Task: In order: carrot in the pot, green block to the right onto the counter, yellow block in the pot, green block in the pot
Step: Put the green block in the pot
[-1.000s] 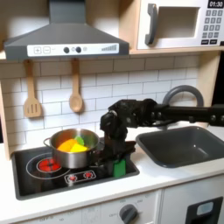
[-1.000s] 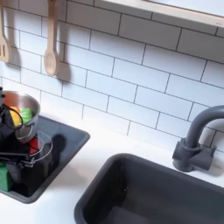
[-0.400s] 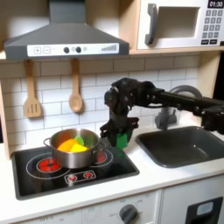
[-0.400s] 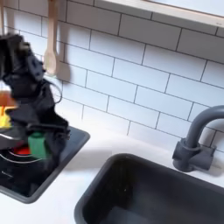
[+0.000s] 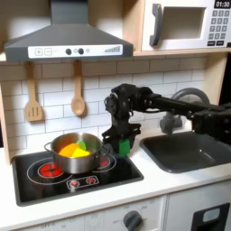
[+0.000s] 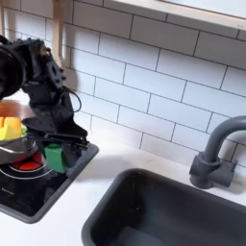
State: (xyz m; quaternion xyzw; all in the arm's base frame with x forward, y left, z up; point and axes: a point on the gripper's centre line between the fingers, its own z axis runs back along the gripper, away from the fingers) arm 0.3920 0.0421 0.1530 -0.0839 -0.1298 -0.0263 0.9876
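My gripper [image 5: 121, 144] [image 6: 54, 154] is shut on the green block [image 5: 124, 144] [image 6: 55, 158], a small bright cube held low over the right part of the black stovetop [image 5: 108, 173] [image 6: 29, 192]. I cannot tell whether the block touches the surface. The steel pot [image 5: 63, 164] [image 6: 19, 146] stands on the stovetop to the left of the gripper in both exterior views. Inside it lie the yellow block [image 5: 74, 152] [image 6: 10, 129] and the orange carrot [image 5: 65, 144] [image 6: 5, 113]. The pale counter [image 5: 158, 183] [image 6: 101, 183] runs between stovetop and sink.
A dark grey sink [image 5: 185, 152] [image 6: 183, 216] with a grey faucet [image 5: 185, 97] [image 6: 213, 154] lies on the right in both exterior views. Wooden utensils [image 5: 78, 99] [image 6: 56, 62] hang on the tiled wall. A hood [image 5: 68, 41] and microwave [image 5: 185, 25] sit overhead.
The gripper lifted the green block from the stovetop's front, carried it back and toward the sink side, then lowered it a little. The pot has not moved.
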